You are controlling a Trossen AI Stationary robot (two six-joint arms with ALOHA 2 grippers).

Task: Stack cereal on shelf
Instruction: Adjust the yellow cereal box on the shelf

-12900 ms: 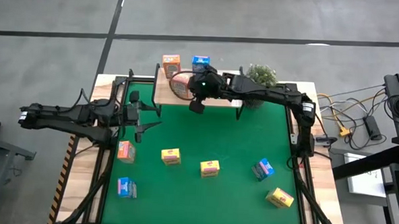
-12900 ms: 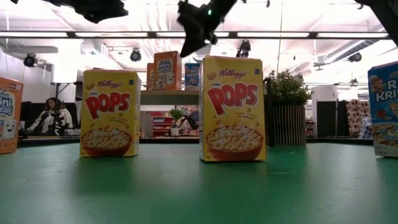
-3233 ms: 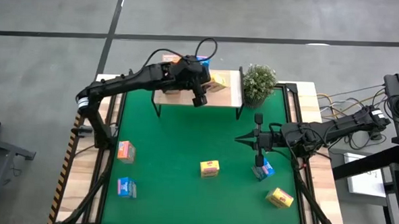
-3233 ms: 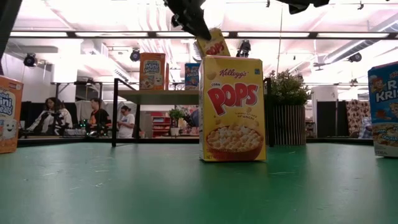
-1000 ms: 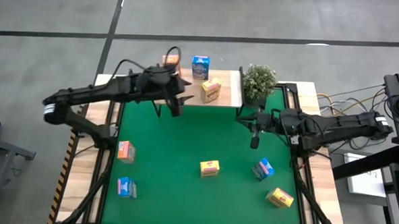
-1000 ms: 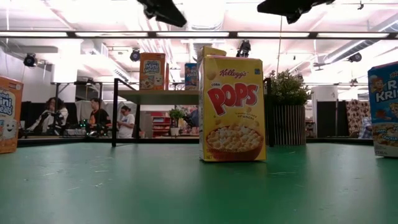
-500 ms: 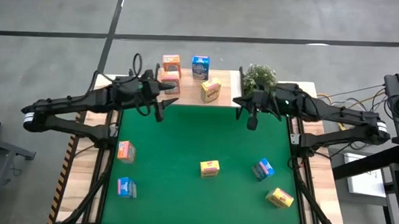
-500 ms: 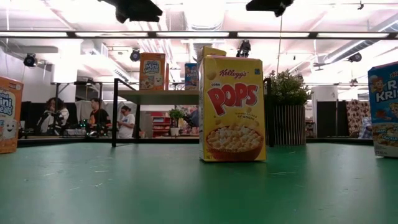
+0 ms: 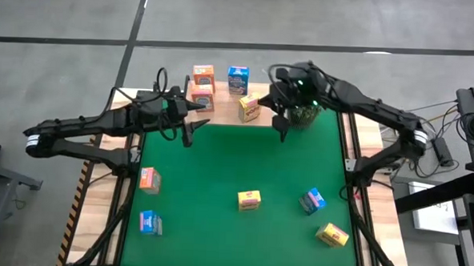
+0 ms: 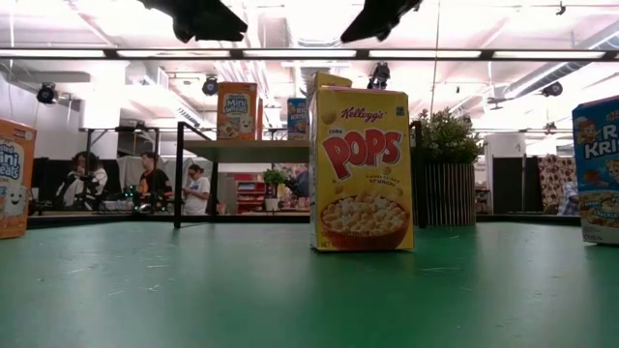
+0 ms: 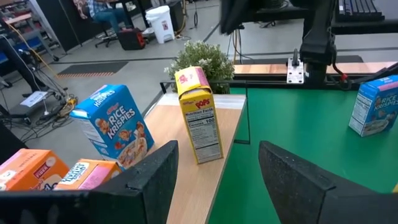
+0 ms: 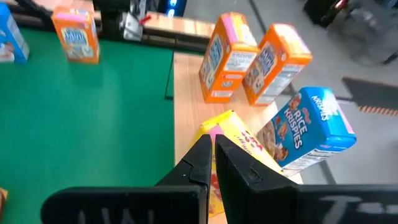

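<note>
Hiding part of the shelf [image 9: 266, 112]: right claw [image 9: 283, 132], pinched closed.

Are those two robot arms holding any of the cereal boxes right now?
No. The left gripper is open and empty by the shelf; the right gripper is shut on nothing.

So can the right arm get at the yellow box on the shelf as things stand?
Probably yes: the right gripper hangs shut just off the yellow box, with nothing between them; it would need to open first.
</note>
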